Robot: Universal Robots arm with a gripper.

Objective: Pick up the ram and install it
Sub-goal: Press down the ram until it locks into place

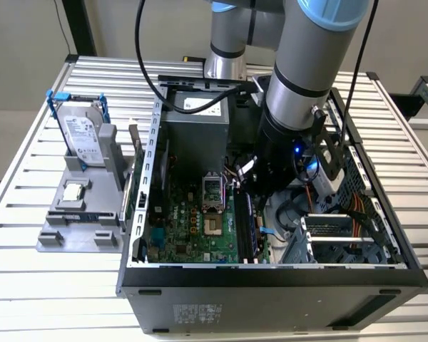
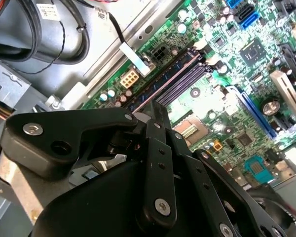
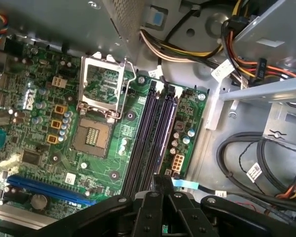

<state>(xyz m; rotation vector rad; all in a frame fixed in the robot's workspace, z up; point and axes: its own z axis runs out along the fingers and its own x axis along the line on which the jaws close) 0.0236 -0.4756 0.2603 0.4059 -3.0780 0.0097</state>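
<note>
while poised low inside the open computer case (image 1: 271, 274), hovering with the gripper (image 3: 163, 180) just above one end of the four dark memory slots (image 3: 148, 138), beside the bare cpu socket (image 3: 92, 134) on the green motherboard (image 1: 189, 228). fingertips (image 2: 157, 106) drawn close together into a narrow wedge; impossible to tell whether the ram is pinched between them, since anything that thin would sit edge-on and hidden behind the black linkage. a memory stick standing in one of the slots, latches at the far end standing by the white-tipped cable plugs.

judged as the seating step: best done by keeping the stick's long edge parallel to the chosen slot and square over it, not straddling two neighbours. worth checking that both end latches are swung outward and that the notch matches the slot's key. pressing straight down, evenly along the length, rather than tipping one end in first. worth minding the blue cable tab (image 3: 180, 182) just beside the fingers, and the loose wire bundles near the slot ends.
</note>
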